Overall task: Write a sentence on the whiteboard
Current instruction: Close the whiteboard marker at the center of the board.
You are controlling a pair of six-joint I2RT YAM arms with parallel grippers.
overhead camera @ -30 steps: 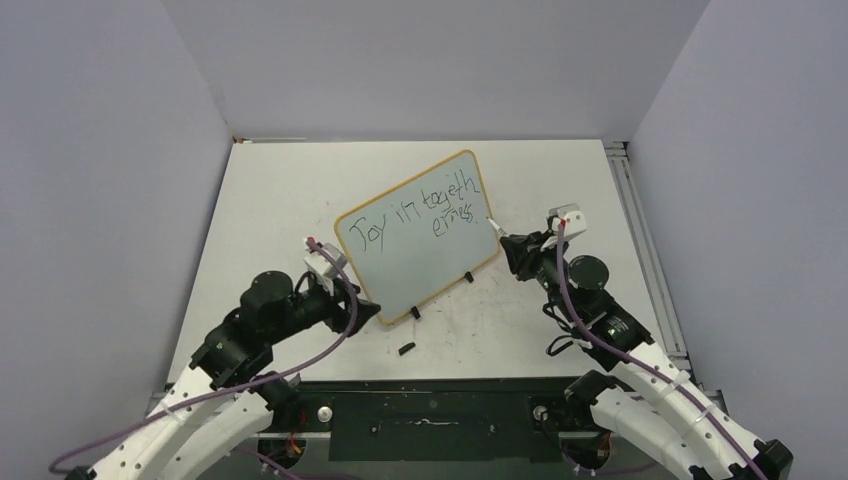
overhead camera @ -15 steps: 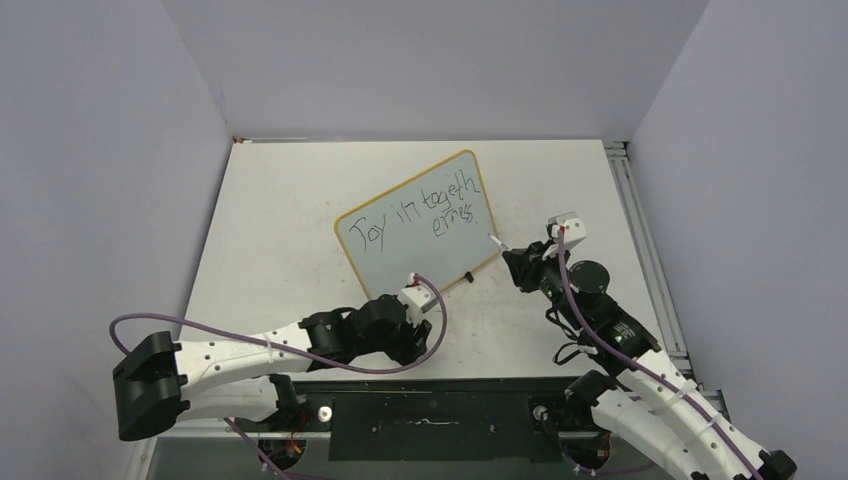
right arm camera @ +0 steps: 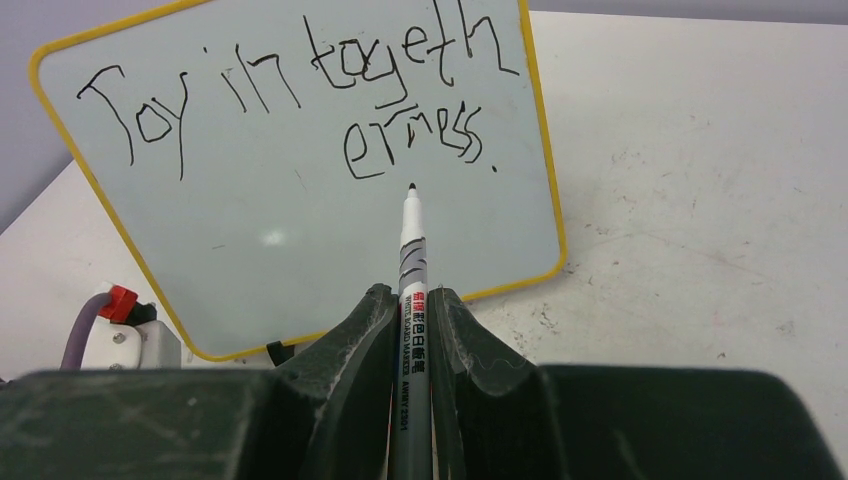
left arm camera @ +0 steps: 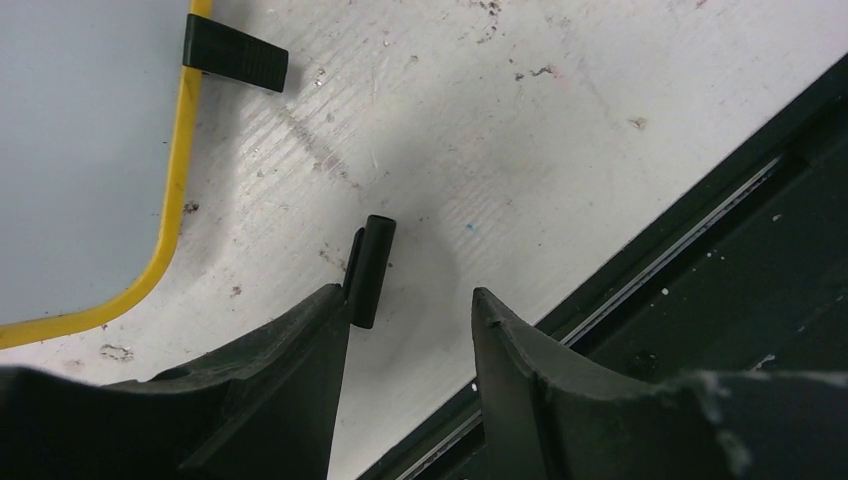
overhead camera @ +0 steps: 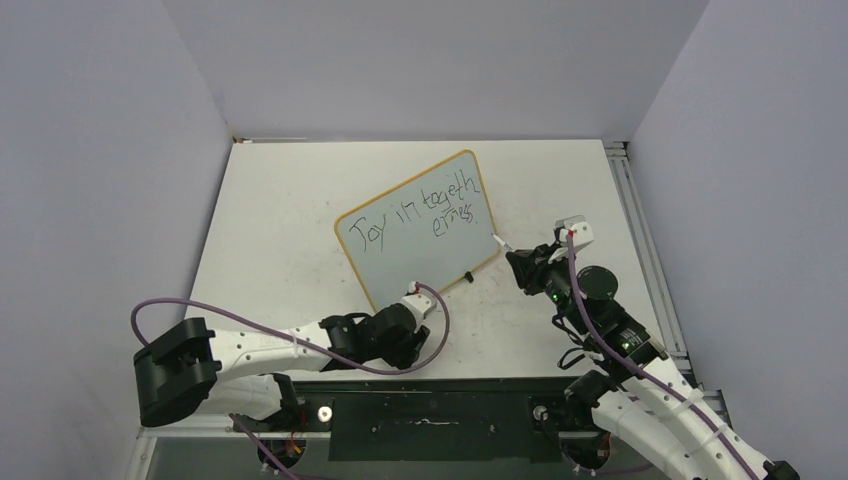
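Whiteboard (overhead camera: 400,265) bears the sentence (overhead camera: 430,210); right claw (right arm camera: 412,300) clamps marker (right arm camera: 411,250), left claw (left arm camera: 410,305) open beside cap (left arm camera: 370,265).

I'm looking at the whiteboard (overhead camera: 400,268) sitting near the middle of the table (overhead camera: 270,200), twisted so its right end is pointing further toward the back wall. It's showing a glossy pale grey face, rounded corners and a thin yellow frame, with black clip feet (overhead camera: 468,275) along the near edge. The sentence (overhead camera: 428,212) is running across the upper part in thin black scrawl, two lines reading roughly "Joy in togeth" over "erness", and a small dot is trailing the last word.
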